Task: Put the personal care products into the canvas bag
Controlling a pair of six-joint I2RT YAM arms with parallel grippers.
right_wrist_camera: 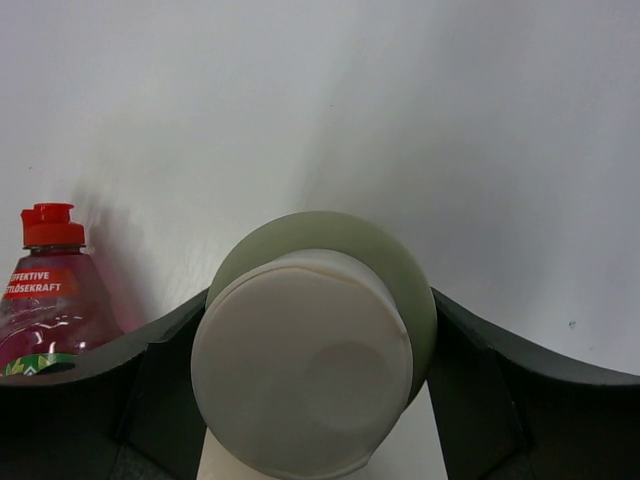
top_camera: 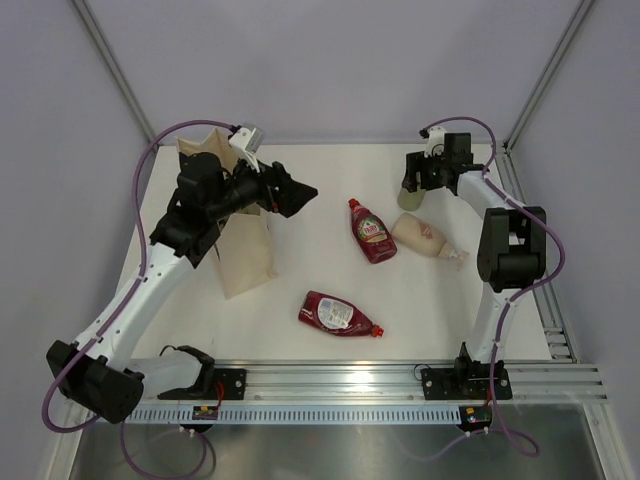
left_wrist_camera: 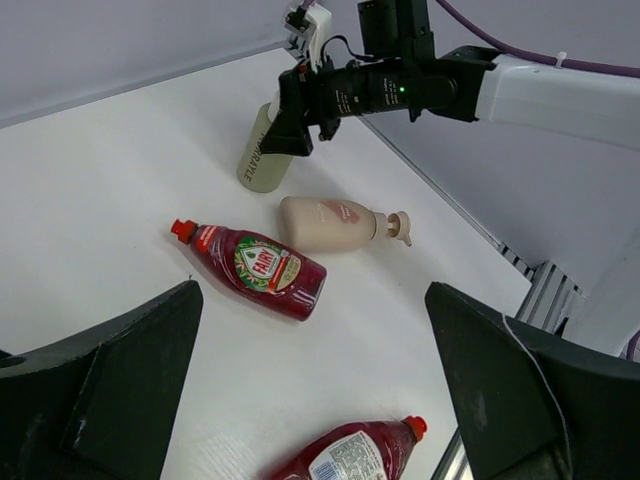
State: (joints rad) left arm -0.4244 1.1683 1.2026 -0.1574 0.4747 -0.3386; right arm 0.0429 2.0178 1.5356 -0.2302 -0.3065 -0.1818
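Upper right, right gripper (top_camera: 414, 183) straddles upright pale green white-capped plastic bottle (top_camera: 409, 199), grip unclear; left gripper (top_camera: 298, 193) spread wide

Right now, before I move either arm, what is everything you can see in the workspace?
canvas bag: one, cream, upright, left side.
dark red bottles: two, labelled, lying down; one mid-table, the other nearer the front edge.
beige-pink bottle: one, lying just right of the mid-table red one.
pale green bottle: one, white cap, far right corner.
table: one, white.
left gripper: black, open, empty, in the air just right of the bag's top.
right gripper: black, fingers either side of the pale green bottle; I cannot tell whether it grips it yet.
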